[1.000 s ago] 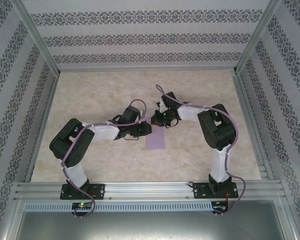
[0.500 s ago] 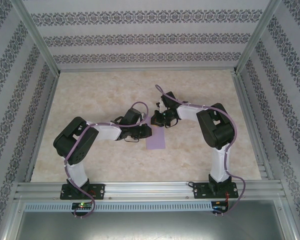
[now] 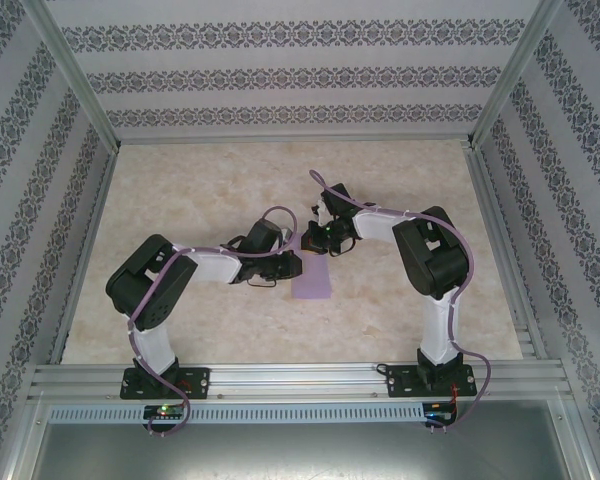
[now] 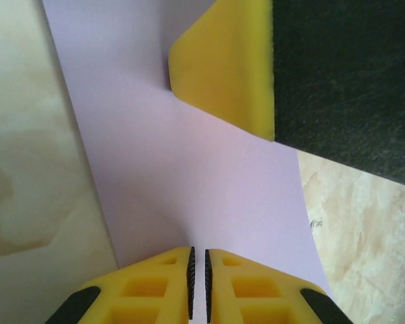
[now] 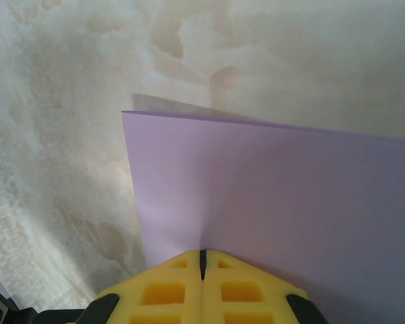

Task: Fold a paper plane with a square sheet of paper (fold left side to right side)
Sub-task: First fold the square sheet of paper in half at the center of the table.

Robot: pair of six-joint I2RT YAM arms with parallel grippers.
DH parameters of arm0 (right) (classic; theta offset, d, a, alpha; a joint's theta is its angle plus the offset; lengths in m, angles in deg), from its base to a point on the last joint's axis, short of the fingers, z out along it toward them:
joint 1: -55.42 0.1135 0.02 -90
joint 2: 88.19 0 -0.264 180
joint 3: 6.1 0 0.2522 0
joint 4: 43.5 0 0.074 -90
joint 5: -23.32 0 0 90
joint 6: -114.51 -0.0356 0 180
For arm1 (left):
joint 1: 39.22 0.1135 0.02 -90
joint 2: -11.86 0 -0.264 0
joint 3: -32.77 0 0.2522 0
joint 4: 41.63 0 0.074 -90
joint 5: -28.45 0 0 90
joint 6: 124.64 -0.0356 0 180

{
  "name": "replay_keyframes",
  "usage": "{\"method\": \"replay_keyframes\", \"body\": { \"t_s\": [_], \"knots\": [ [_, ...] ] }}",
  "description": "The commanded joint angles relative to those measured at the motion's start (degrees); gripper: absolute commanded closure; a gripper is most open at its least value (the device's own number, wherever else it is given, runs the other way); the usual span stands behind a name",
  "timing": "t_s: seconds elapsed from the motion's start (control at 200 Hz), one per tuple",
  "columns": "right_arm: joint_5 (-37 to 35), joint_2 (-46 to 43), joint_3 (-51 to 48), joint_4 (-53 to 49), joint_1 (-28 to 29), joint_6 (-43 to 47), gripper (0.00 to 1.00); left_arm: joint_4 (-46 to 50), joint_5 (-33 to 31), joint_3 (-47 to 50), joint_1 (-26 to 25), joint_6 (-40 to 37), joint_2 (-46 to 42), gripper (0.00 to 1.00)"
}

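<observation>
- While both claws bear down on it, the square sheet of paper [image 3: 313, 283] lies mid-table between the two arms, already doubled into a narrow lilac strip on the marbled table [image 3: 200, 190].
- The left gripper [image 4: 197, 273] has its jaws drawn nearly together, with just a dark slit between the yellow tips. They sit on the middle of the paper, and I judge them to be pressing on it, not pinching it (whether a layer is nipped in the slit I cannot tell).
- The right gripper [image 5: 202, 260] is fully closed, its tips resting against the paper's surface. Its wrist view shows a second layer peeking out along the far edge with a shadow under it, so the flap is not yet flat.
- Closed tips make a narrow, firm point, which suits pinning a thin sheet or running along a crease. Placing one claw at the far end and one near the middle probably keeps the doubled layers from sliding apart or springing open.
- From the left wrist, a yellow finger [image 4: 223, 67] of the right claw sits on the far part of the sheet, well apart from the left tips.
- Against the view of a second ago, the left arm's elbow has swung in toward the centre and its wrist has crept slightly nearer. The right claw has stayed over the sheet's far end. The paper itself has not shifted.
</observation>
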Motion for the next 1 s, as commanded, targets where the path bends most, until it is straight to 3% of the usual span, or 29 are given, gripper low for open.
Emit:
{"method": "replay_keyframes", "body": {
  "t_s": [0.0,0.55,0.994],
  "knots": [
    [-2.71,2.12,0.24,-4.13,0.75,1.32,1.00,0.72,-0.67,2.34,-1.42,-2.28,-1.55,0.84],
    [-2.74,2.52,0.88,-4.78,0.79,1.36,1.00,1.37,-0.26,7.02,-4.94,-4.81,-8.40,0.83],
    [-2.62,2.48,1.50,-5.24,1.14,1.51,1.00,4.35,-6.48,5.01,-5.04,-4.26,-8.46,0.82]
  ]
}}
